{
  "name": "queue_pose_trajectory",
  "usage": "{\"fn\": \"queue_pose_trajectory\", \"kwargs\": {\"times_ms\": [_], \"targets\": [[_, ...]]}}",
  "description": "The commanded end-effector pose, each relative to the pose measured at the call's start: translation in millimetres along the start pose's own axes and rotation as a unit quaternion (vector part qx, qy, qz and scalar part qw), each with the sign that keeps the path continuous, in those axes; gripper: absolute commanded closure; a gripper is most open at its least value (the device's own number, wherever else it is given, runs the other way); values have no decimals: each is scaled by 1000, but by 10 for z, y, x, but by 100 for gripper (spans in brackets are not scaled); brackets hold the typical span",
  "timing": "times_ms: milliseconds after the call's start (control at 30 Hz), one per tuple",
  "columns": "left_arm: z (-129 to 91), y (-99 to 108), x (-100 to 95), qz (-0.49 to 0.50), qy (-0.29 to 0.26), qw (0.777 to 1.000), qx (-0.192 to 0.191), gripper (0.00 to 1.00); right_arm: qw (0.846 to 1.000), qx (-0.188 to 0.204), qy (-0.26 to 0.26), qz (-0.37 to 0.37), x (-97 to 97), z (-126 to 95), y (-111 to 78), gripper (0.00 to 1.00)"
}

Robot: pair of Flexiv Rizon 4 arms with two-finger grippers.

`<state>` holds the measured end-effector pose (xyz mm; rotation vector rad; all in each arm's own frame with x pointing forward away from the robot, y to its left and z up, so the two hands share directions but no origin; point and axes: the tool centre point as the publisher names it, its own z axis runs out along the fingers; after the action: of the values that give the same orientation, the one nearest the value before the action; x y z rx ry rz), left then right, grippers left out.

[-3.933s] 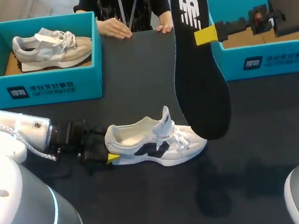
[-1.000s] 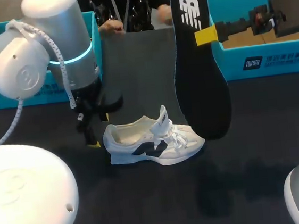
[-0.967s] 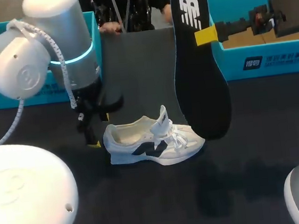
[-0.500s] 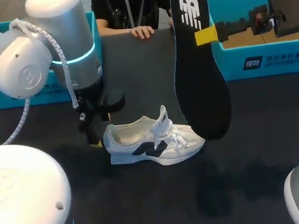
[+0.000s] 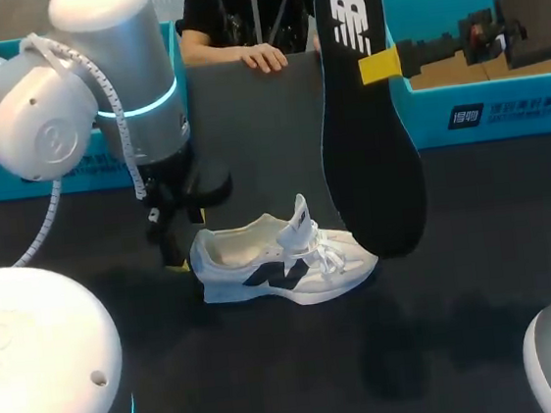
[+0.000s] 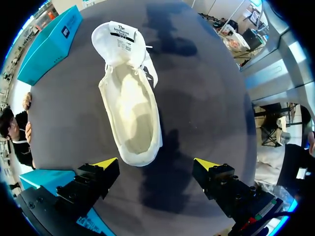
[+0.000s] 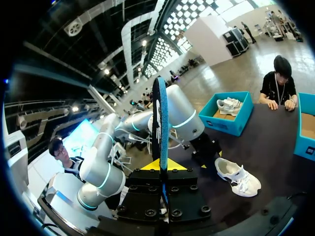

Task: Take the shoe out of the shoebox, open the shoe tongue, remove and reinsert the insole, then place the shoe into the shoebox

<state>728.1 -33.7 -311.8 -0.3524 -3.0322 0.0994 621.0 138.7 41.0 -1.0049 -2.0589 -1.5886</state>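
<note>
While the right end effector (image 5: 379, 64) pinches the black insole (image 5: 368, 128), hanging on end above the worktop (image 5: 272, 365), the white shoe (image 5: 287, 264) sits on its sole mid-worktop, toe right, tongue (image 6: 120, 35) pulled open. Left end effector (image 6: 156, 163) hangs spread at the heel end, holding nothing. Teal shoebox (image 5: 487, 110) far right. Person's hand (image 5: 265, 60) on the far edge.

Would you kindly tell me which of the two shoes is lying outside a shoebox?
The white shoe with the dark side mark, lying on the table ahead of the left gripper; the other shoe sits inside the teal shoebox.
</note>
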Motion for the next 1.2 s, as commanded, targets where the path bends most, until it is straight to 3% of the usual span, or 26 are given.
{"fn": "queue_pose_trajectory", "kwargs": {"times_ms": [33, 300, 600, 833, 1200], "targets": [[2, -11, -4, 0, -2, 1000, -1, 0, 1000, 2, 0, 1, -10, 34, 32, 100], [-28, -105, -91, 9, -7, 1000, 4, 0, 1000, 2, 0, 1, -10, 34, 32, 100], [-22, -317, -383, 26, -23, 999, 11, 0, 1000, 2, 0, 1, -10, 34, 32, 100], [90, -499, -635, 30, -39, 999, 22, 0, 1000, 2, 0, 1, -10, 34, 32, 100], [361, -781, -874, 49, -50, 997, 43, 0, 1000, 2, 0, 1, -10, 34, 32, 100]]}}
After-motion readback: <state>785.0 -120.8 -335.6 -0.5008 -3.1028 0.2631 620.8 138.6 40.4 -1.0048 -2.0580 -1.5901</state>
